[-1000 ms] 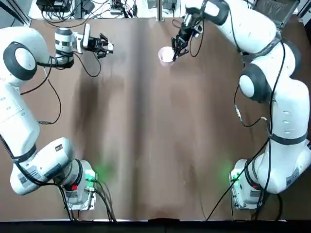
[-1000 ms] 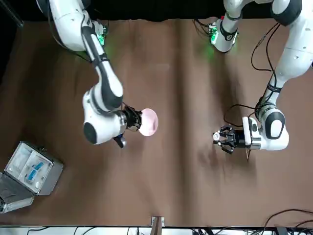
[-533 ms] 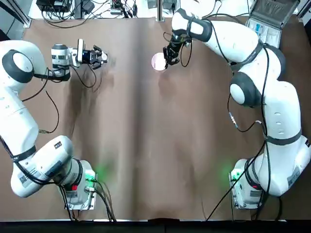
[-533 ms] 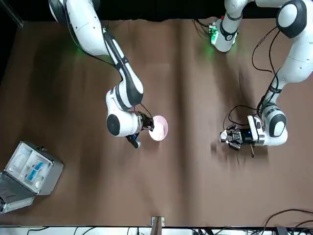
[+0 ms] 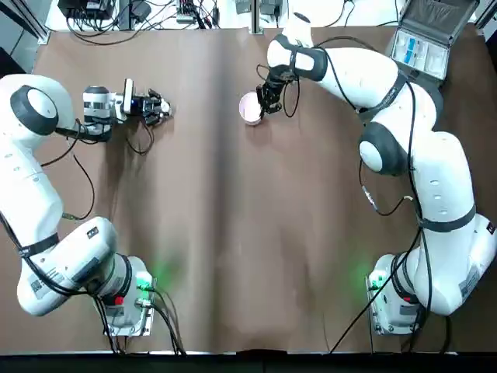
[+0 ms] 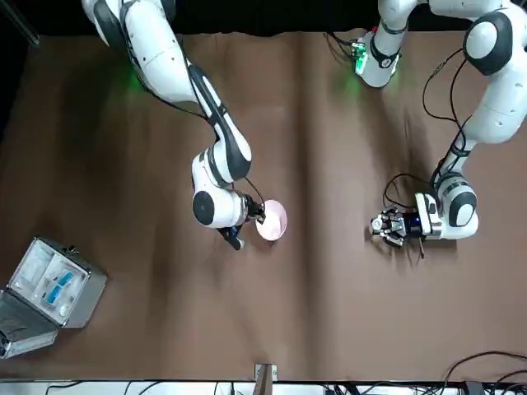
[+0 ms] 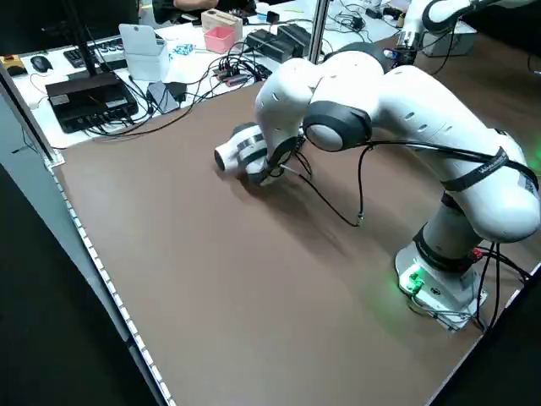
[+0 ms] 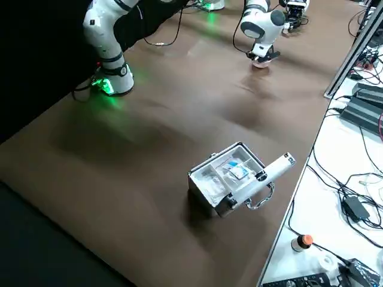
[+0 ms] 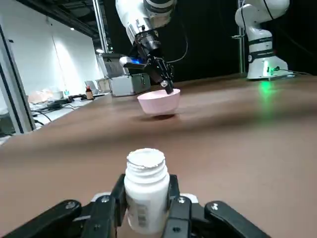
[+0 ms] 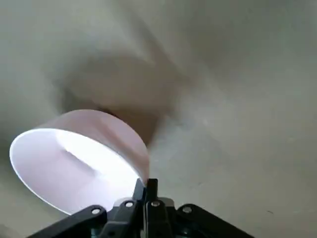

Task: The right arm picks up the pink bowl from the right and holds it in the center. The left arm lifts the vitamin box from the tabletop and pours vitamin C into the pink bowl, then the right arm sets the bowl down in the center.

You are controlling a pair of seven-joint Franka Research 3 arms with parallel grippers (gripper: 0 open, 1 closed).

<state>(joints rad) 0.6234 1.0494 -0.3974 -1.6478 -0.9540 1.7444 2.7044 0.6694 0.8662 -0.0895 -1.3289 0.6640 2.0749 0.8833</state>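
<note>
Over the brown desk point(image 5: 233, 256), the right jaws point(image 10: 144, 191) pinch the pink bowl point(image 10: 81, 158) by its rim, off the left jaws' inner side; those left jaws point(image 9: 147, 198) are closed around the upright white bottle point(image 9: 146, 191), which likely must cross rightward.

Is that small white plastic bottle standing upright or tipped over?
Upright: its open mouth points up between the left gripper's black fingers.
</note>
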